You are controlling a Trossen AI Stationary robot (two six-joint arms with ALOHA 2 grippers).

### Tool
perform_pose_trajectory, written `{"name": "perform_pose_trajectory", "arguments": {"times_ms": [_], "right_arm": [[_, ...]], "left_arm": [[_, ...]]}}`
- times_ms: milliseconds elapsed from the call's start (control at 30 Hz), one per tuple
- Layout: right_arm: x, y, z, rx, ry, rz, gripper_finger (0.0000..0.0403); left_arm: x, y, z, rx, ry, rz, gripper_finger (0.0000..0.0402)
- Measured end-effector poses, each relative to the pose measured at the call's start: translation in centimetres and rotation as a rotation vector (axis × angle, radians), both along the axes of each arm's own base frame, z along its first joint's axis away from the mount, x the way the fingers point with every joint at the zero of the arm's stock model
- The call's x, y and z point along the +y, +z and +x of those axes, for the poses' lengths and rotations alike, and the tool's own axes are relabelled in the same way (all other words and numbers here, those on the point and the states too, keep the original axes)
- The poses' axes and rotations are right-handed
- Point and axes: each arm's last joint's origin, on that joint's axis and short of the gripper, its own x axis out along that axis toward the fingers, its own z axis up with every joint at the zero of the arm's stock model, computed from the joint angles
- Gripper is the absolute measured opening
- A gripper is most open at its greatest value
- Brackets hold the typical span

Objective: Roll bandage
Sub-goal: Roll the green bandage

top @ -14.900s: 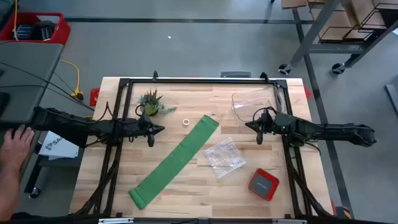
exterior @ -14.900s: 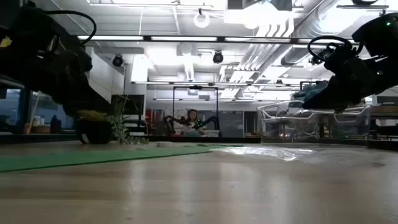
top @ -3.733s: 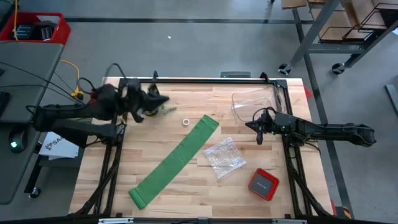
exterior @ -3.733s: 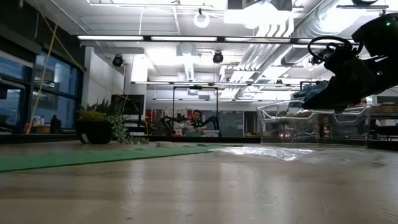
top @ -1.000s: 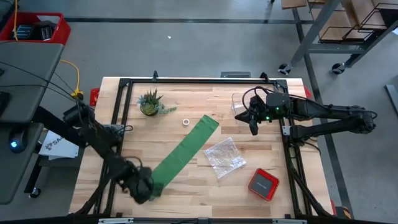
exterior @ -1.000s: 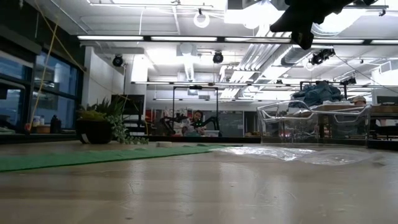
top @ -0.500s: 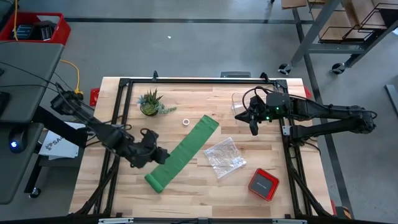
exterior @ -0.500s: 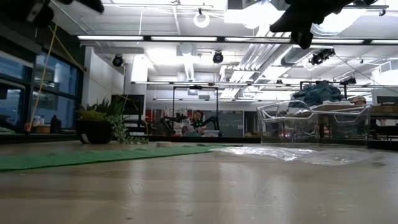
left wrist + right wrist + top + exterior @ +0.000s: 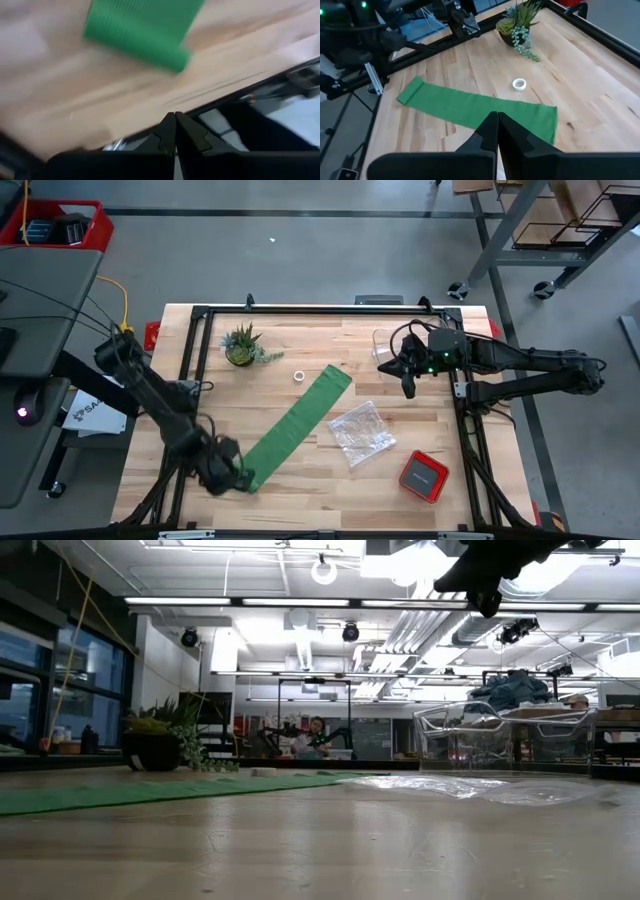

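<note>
The bright green bandage [image 9: 298, 420] lies flat and slanting across the wooden table, its far end near the middle and its near end at the front left. That near end is turned into a small roll [image 9: 150, 50]. My left gripper [image 9: 238, 478] is shut and hovers just beside this rolled end, by the table's near edge. In the left wrist view its fingertips [image 9: 175, 120] stand apart from the roll. My right gripper [image 9: 407, 390] is shut and hangs above the table's far right, looking down at the strip [image 9: 480, 107].
A potted plant [image 9: 240, 345] and a small white tape ring [image 9: 299, 376] sit beyond the bandage. A crinkly clear bag [image 9: 360, 432] and a red box [image 9: 423, 476] lie to its right. A clear container [image 9: 400, 345] stands at the far right. Black frame rails border the table.
My left gripper, shut throughout, swung up and toward the far edge beside the strip. It then came back down to the bandage's near end. The bandage has been rolled up a little at that end.
</note>
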Motion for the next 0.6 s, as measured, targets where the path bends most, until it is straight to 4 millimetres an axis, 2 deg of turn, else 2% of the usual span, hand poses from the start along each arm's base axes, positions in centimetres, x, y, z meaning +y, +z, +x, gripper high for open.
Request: {"name": "perform_pose_trajectory", "arguments": {"times_ms": [133, 300, 467, 600], "right_arm": [[-0.1, 0.0, 0.0, 0.003, -0.013, -0.030, 0.0000], [-0.1, 0.0, 0.0, 0.004, -0.025, -0.036, 0.0000], [-0.1, 0.0, 0.0, 0.004, -0.024, -0.035, 0.0000], [-0.1, 0.0, 0.0, 0.003, -0.028, -0.028, 0.0000]], "left_arm": [[-1.7, -2.0, -0.4, 0.112, 0.037, 0.001, 0.0000], [-2.6, -4.3, 0.2, 0.150, 0.031, 0.055, 0.0000], [-2.1, -5.9, 1.0, 0.208, 0.003, 0.114, 0.0000], [-1.4, -6.4, 1.5, 0.236, 0.004, 0.143, 0.0000]]}}
